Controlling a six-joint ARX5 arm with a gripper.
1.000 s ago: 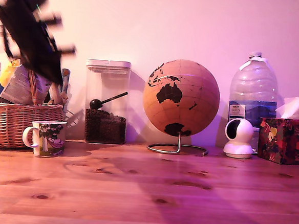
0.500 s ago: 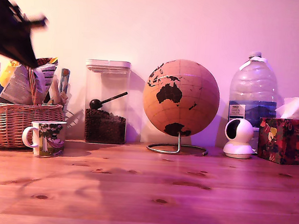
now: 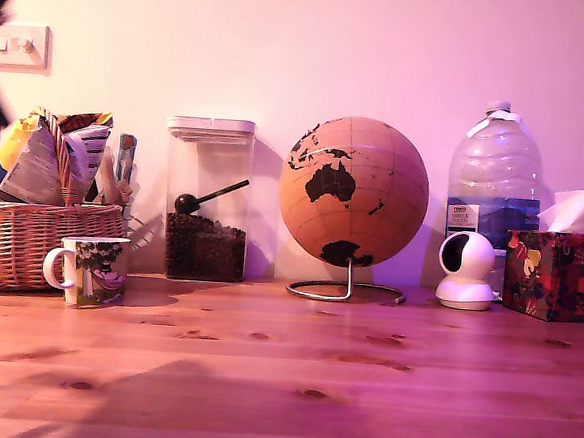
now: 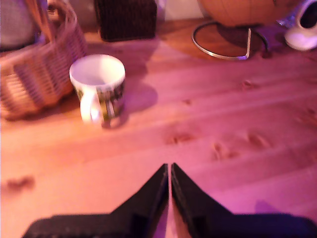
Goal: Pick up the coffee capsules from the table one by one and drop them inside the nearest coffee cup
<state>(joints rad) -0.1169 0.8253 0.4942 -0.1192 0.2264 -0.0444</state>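
Black jaws (image 4: 170, 171) closed tip-to-tip, nothing held. White ceramic mug with dark print (image 4: 98, 84) at 11 o'clock from jaws, mouth up for drops. No capsules visible on reddish-brown wooden plank counter (image 4: 208, 124).

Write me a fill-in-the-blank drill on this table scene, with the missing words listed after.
1. The coffee cup stands in front of the wicker ____.
2. In the wrist view, the gripper has its jaws ____.
3. The globe rests on a metal ____ stand.
4. The black scoop sits inside the clear ____ of coffee beans.

Missing words: basket; shut; ring; canister
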